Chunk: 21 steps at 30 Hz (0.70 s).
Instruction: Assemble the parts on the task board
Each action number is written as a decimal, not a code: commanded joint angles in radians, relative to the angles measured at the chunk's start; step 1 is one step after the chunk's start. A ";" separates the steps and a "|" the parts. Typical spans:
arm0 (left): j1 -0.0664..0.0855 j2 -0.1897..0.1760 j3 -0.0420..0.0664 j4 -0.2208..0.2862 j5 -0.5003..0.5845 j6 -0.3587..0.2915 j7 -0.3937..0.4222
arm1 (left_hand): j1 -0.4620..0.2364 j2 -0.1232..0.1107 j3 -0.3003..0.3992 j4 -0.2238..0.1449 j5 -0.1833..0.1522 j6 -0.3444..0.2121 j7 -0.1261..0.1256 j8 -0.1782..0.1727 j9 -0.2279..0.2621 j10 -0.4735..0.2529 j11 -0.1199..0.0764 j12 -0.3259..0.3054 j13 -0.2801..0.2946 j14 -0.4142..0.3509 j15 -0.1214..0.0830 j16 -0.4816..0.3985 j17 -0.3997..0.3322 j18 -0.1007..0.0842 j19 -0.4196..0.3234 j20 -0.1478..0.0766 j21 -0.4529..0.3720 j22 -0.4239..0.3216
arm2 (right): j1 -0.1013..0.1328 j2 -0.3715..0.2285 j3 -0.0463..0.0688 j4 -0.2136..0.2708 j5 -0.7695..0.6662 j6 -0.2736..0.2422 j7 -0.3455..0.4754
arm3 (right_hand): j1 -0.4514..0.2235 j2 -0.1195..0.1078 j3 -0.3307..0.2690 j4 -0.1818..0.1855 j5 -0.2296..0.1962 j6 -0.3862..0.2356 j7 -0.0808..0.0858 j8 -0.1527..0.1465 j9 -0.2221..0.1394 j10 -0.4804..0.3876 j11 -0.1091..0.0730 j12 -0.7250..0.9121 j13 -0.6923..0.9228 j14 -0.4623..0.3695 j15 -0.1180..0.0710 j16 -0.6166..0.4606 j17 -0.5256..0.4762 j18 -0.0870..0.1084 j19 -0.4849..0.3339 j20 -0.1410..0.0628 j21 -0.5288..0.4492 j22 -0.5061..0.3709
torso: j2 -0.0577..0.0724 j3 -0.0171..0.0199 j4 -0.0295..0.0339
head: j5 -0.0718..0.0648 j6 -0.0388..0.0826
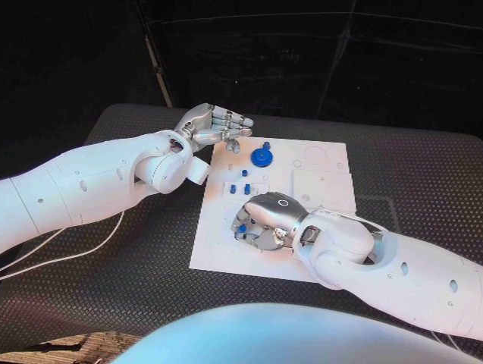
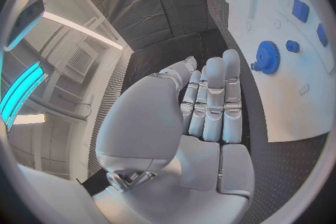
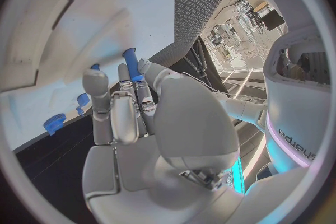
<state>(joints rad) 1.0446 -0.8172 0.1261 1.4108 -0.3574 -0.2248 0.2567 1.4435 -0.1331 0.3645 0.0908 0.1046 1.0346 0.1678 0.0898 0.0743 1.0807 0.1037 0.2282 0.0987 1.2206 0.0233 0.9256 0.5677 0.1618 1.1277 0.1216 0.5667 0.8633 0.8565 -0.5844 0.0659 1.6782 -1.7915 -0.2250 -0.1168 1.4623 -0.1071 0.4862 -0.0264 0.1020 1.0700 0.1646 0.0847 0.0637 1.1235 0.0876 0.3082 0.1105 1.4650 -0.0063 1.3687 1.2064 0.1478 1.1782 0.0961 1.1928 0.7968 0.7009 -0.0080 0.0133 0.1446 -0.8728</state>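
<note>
Head view: the white task board [image 1: 327,178] lies at the centre of the black table [image 1: 438,174]. The right hand [image 1: 265,221] rests over the board's near-left area, fingers curled around a blue peg [image 3: 131,63], which the right wrist view shows standing up between the fingertips. The left hand [image 1: 211,123] hovers at the board's far-left corner, fingers curled inward, holding nothing. A blue gear [image 1: 262,157] sits on the far part of the board, and small blue parts [image 1: 238,188] lie between the gear and the right hand

Head camera overhead, wrist cameras close, all sharing task board [image 1: 307,182]
</note>
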 commanded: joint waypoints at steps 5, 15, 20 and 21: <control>0.002 -0.001 0.001 0.003 0.005 0.008 0.002 | -0.007 0.002 -0.006 -0.002 -0.003 0.000 0.002 0.003 -0.001 -0.005 0.001 0.005 0.001 -0.006 -0.002 -0.003 -0.002 0.020 -0.007 0.001 -0.007 -0.001 | -0.006 0.005 -0.010 -0.011 0.015 0.006 0.008 | -0.061 -0.040 -0.011 0.008 0.023 -0.091 0.020 -0.025 -0.001 -0.105 0.028 -0.067 -0.043 0.036 0.031 -0.003 -0.014 0.000 -0.021 0.027 -0.016 -0.028 | -0.001 -0.0001 -0.0011 | -0.001 0.000; 0.002 -0.002 0.001 0.003 0.005 0.009 0.001 | -0.007 0.002 -0.006 -0.002 -0.003 0.000 0.002 0.003 -0.001 -0.005 0.001 0.005 0.001 -0.006 -0.002 -0.003 -0.002 0.020 -0.007 0.001 -0.007 -0.001 | -0.006 0.004 -0.010 -0.007 0.040 -0.063 0.039 | -0.079 -0.056 -0.059 0.011 0.017 -0.134 0.012 -0.023 0.001 -0.176 0.032 -0.087 -0.047 0.030 0.036 -0.008 -0.027 0.007 -0.039 0.036 -0.039 -0.062 | -0.001 0.0009 0.0000 | -0.003 0.000; 0.002 -0.003 0.001 0.003 0.005 0.010 0.000 | -0.007 0.003 -0.008 -0.003 -0.003 -0.001 0.002 0.003 -0.001 -0.006 0.001 0.007 0.001 -0.007 -0.002 -0.004 -0.002 0.020 -0.007 0.001 -0.008 -0.002 | -0.006 -0.019 -0.010 0.016 0.063 -0.128 0.063 | -0.082 -0.057 -0.075 0.011 0.019 -0.140 0.012 -0.022 0.002 -0.184 0.032 -0.084 -0.046 0.029 0.036 -0.011 -0.033 0.008 -0.043 0.037 -0.046 -0.072 | 0.000 0.0011 -0.0003 | -0.006 0.000; 0.002 -0.003 0.001 0.003 0.005 0.010 0.000 | -0.007 0.003 -0.008 -0.003 -0.003 -0.001 0.002 0.003 -0.001 -0.006 0.001 0.007 0.001 -0.007 -0.002 -0.004 -0.002 0.020 -0.007 0.001 -0.008 -0.002 | -0.006 -0.025 -0.010 0.021 0.068 -0.137 0.067 | -0.082 -0.057 -0.078 0.011 0.020 -0.141 0.012 -0.022 0.002 -0.185 0.032 -0.084 -0.046 0.028 0.036 -0.012 -0.033 0.008 -0.043 0.036 -0.047 -0.073 | 0.000 0.0011 -0.0003 | -0.006 0.000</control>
<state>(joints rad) 1.0446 -0.8200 0.1261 1.4118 -0.3574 -0.2243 0.2546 1.4435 -0.1331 0.3617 0.0879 0.1046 1.0346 0.1678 0.0898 0.0745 1.0808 0.1037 0.2282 0.0985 1.2206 0.0233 0.9256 0.5670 0.1617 1.1277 0.1216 0.5622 0.8623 0.8491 -0.6046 0.0555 1.6914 -1.7533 -0.2862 -0.0850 1.3907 -0.1667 0.4082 -0.0156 0.1226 0.9341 0.1755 0.0627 0.0639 0.9426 0.1201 0.2233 0.0640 1.4648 0.0217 1.3611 1.1723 0.1477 1.1419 0.1324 1.1498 0.7232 0.7001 -0.0070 0.0130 0.1393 -0.8727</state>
